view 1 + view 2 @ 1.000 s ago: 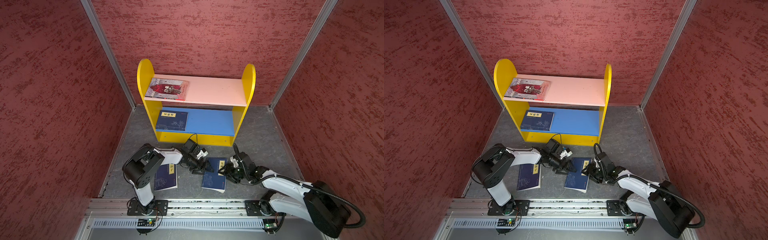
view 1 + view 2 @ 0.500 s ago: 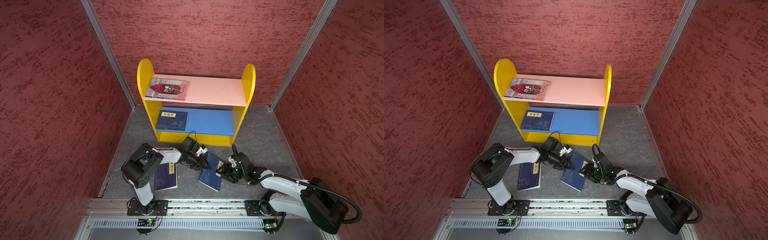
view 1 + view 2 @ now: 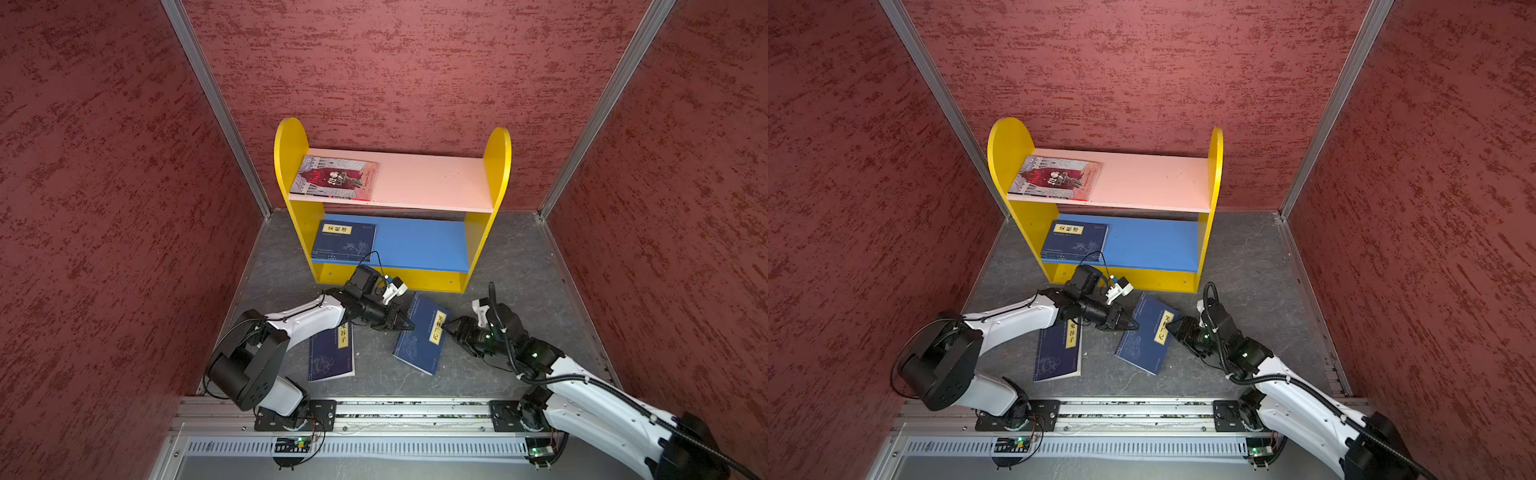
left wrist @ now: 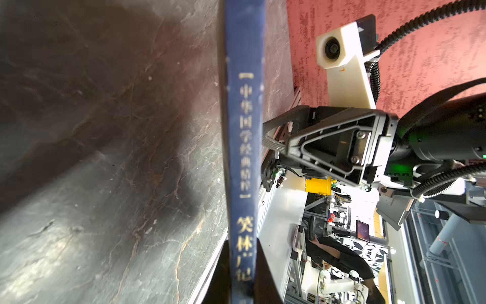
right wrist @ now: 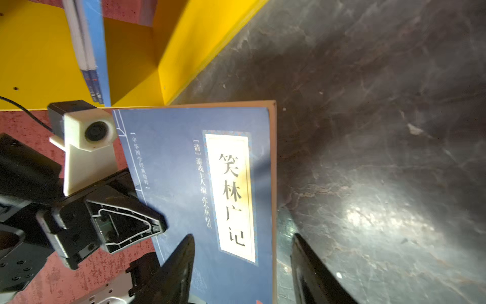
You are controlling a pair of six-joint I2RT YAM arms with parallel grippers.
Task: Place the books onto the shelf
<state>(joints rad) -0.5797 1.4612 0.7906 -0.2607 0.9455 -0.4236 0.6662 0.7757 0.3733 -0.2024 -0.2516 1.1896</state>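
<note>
The navy paperback titled 笑林广记 (image 3: 417,345) is held up off the floor, above the middle of the grey stone, just in front of the yellow two-tier bookshelf (image 3: 496,166), which stands at twelve o'clock against the back wall. The left gripper (image 3: 409,326) comes in from the book's nine o'clock, and its fingers (image 4: 218,276) are pressed onto the spine edge, one on each cover. That edge looks to have been tipped up off the floor before the lift, which is probably what let a finger slip beneath so thin a book. At three o'clock the right gripper (image 3: 446,328) has its fingers (image 5: 181,263) spread wide, straddling the fore-edge without pinching it. I judge it is there as a stop so that the book cannot slide away. A second navy paperback, 鬼谷子 (image 3: 330,353), lies flat at about eight o'clock from the held one, partly under the left arm and not yet shelved. A red-and-grey illustrated book (image 3: 334,178) lies at the nine o'clock end of the pink upper board. Navy paperbacks (image 3: 345,243) lie below it on the blue board (the right wrist view suggests two stacked there (image 5: 86,39)).
</note>
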